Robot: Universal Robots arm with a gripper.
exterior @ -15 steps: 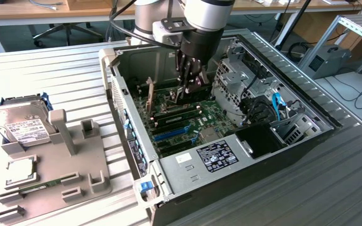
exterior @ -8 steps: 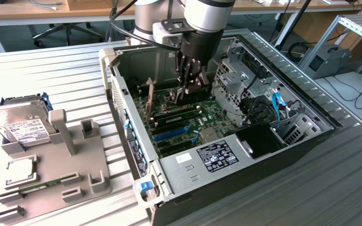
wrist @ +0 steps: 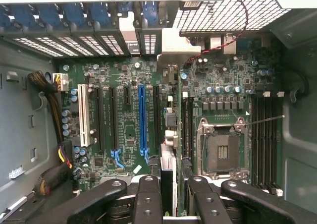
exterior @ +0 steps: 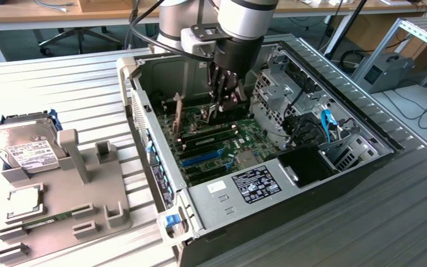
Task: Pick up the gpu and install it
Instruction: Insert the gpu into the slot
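We have the gripper [exterior: 224,100] pinching the card [wrist: 168,169] on edge, inside the computer case [exterior: 154,161], just above the motherboard [wrist: 129,110]. We judge it best to line the card's edge along its slot, bracket toward the case's rear wall, then press straight.
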